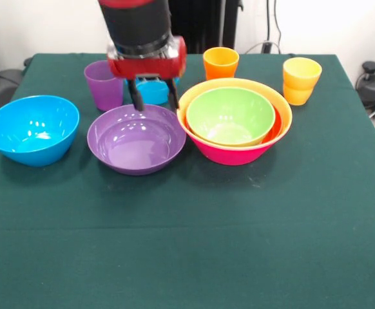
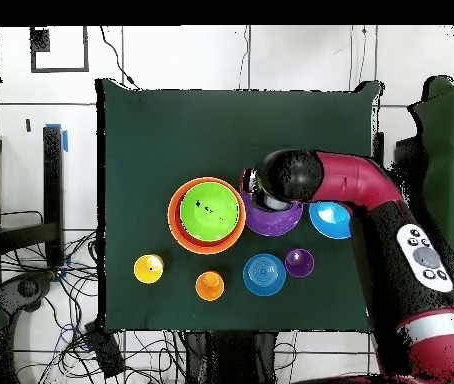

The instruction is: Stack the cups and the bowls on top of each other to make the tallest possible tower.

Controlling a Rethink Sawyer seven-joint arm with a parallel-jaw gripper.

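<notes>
Front view, gripper: the gripper hangs from the red and black arm with its two dark fingers spread apart and nothing between them.
Gripper position: directly over the far rim of the purple bowl; both fingertips are above the rim, not touching it.
Tower: the pink bowl is the outer base, an orange bowl nests in it, and the green bowl sits innermost; it stands just beside the purple bowl, rims close or touching.
Large blue bowl: the large blue bowl stands alone, on the far side of the purple bowl from the tower.
Small blue bowl: the small blue bowl lies behind the fingers, partly hidden.
Cups: the purple cup stands upright beside the small blue bowl; the orange cup stands behind the tower; the yellow cup stands near the table's corner.
Surface: green tablecloth.
Overhead view: the arm covers part of the purple bowl; the tower is fully exposed.
</notes>
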